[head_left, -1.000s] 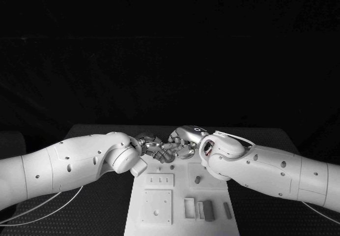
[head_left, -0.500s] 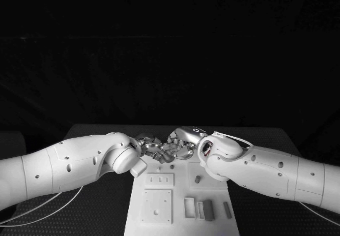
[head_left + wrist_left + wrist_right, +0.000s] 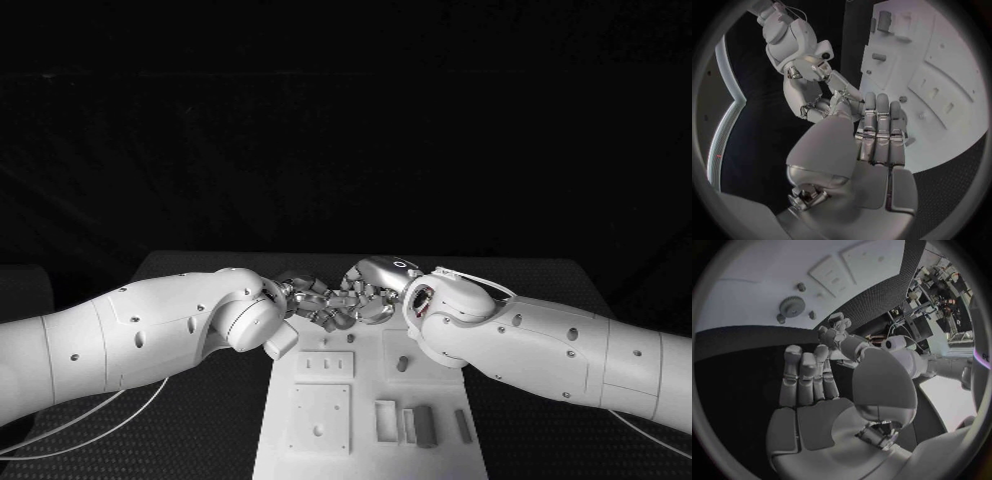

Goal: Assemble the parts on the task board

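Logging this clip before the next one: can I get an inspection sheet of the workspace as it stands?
Surface: black table, dark mat.
Job's things: white task board; grey parts in its near slots; gear on the board.
Clutter: nothing seen.
Hands: left hand and right hand meet fingertip to fingertip over the board's far end; any held part cannot be told.
Cables: white cables under left arm.
Surroundings: dark backdrop.

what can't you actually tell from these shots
- Head view: the far end of the task board is covered by the left hand and right hand.
- Whether either hand holds a part: fingers overlap, too small to tell.
- Right wrist view: the gear and pegs lack detail.
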